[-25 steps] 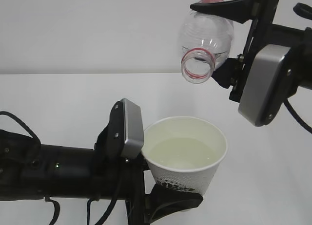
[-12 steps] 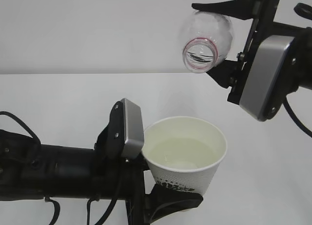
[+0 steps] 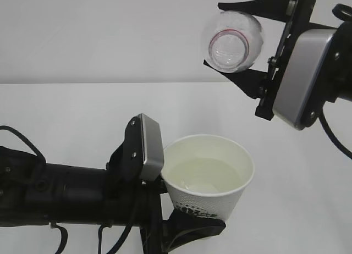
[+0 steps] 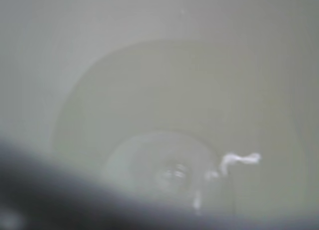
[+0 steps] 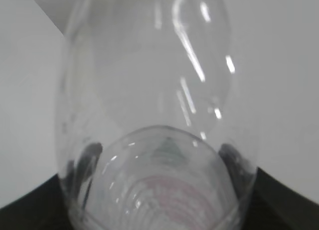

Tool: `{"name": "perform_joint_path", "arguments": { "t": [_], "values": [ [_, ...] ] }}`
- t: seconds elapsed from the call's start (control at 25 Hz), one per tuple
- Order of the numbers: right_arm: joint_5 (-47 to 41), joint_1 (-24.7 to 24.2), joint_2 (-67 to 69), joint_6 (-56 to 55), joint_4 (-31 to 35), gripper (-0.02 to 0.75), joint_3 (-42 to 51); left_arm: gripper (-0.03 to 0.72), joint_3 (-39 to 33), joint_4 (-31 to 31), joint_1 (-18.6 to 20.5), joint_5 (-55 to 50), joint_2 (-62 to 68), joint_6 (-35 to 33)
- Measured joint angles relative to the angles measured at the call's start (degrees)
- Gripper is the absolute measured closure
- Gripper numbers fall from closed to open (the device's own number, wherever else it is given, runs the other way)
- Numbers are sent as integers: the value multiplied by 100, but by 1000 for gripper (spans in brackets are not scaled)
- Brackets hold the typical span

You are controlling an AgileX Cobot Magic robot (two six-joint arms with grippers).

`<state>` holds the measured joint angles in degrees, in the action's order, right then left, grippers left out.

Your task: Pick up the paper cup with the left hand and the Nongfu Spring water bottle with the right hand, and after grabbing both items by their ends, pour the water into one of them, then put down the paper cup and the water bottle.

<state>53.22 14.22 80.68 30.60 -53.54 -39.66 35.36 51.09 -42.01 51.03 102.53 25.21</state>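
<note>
Left hand pinches the paper cup low on its wall near the base, jaws wrapped on either side of the printed band, cup upright with rim level, presumably so the water inside doesn't slop out. The cup sits low in the middle of the exterior view, above the white table, roughly half full of clear liquid; the left wrist view is just a blurry look into the cream inside with a glint off the water. Right hand clamps the Nongfu Spring water bottle around its body, one black finger over the top and one under, bottle held up and to the right of the cup, well apart from it. The bottle lies about horizontal, its red-ringed mouth turned toward the camera rather than down at the cup, and no stream shows, so judging by that the pour looks finished. The right wrist view shows a clear, empty-looking shoulder with dark finger pads on both sides. Label not visible here. Remaining step is likely setting both down.
</note>
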Motion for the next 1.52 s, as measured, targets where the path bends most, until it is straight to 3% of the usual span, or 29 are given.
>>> {"name": "perform_joint_path", "arguments": {
  "t": [1.52],
  "values": [
    [0,0,0,-2460,0,220,0,213,0,-155,0,339,0,-259]
  ]
}}
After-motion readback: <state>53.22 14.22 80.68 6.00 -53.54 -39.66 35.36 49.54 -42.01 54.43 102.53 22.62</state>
